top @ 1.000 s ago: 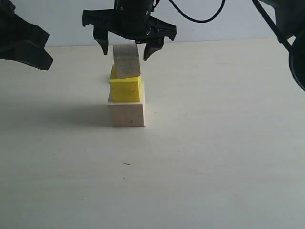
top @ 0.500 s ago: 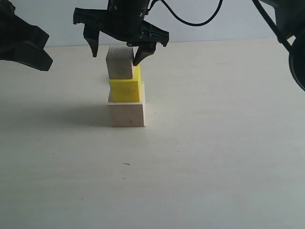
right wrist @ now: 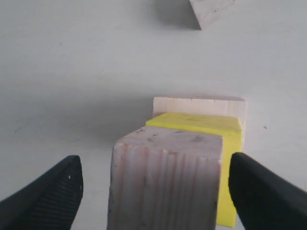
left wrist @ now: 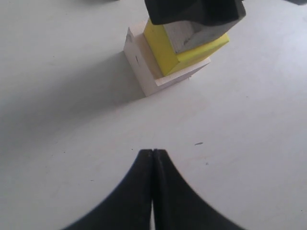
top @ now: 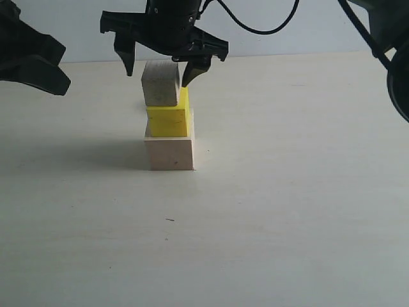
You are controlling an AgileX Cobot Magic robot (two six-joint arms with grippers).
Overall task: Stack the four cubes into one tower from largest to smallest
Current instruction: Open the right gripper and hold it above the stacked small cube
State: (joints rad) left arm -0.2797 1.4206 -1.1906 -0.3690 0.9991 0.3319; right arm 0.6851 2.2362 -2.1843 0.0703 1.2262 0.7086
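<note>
Your right gripper [top: 157, 73] hung spread wide about the small wood cube [top: 160, 83], which sat off-centre on the yellow cube [top: 168, 120] atop the largest cube [top: 170, 153]. Your left gripper [left wrist: 152, 191] was pressed together, empty. That wood looked light and rigid; I'd pinch opposite flat sides squarely.

Four cubes are showing: three of pale wood, a large cube [top: 170, 153], a small cube [top: 160, 84] and a third cube [right wrist: 211, 9], and one yellow cube [top: 168, 121]
</note>
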